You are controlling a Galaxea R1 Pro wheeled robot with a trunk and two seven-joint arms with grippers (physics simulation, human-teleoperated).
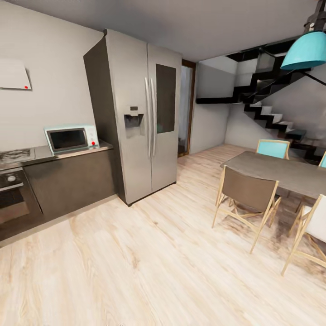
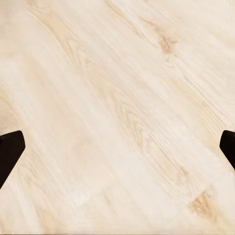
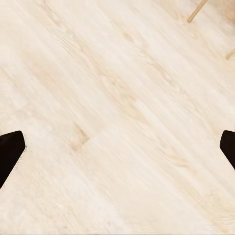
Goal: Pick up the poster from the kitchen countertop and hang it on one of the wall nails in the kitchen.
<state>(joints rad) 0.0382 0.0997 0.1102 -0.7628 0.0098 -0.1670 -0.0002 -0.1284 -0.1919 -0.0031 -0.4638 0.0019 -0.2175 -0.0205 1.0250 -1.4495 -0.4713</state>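
While the head camera looks across a kitchen and dining room, the countertop (image 1: pixel 68 153) runs along the left wall over dark cabinets, ending against a tall steel fridge (image 1: pixel 145 113). A pale blue microwave (image 1: pixel 71 138) sits on that worktop near the fridge, a hob (image 1: pixel 16 155) lies further left, and an oven (image 1: pixel 11 197) is built in below it. On the wall above hangs a white panel (image 1: pixel 13 76) with a red dot at its lower corner; what it is cannot be told. To the right, a dark-topped table (image 1: pixel 280 172) stands with wooden-legged chairs around it, the nearest chair (image 1: pixel 246 199) with a brown back. A teal lamp (image 1: pixel 305 50) hangs above, and black stairs (image 1: pixel 276 122) climb the far wall. Pale wooden floor (image 1: pixel 149 262) spans the room. At the left wrist, the left gripper (image 2: pixel 117 152) points down at bare floor planks, its two dark fingertips (image 2: pixel 10 149) spread to the picture's edges with nothing between them. At the right wrist, the right gripper (image 3: pixel 117 152) is likewise spread wide and holds nothing, above floor where thin wooden chair legs (image 3: pixel 198 11) cross one corner.
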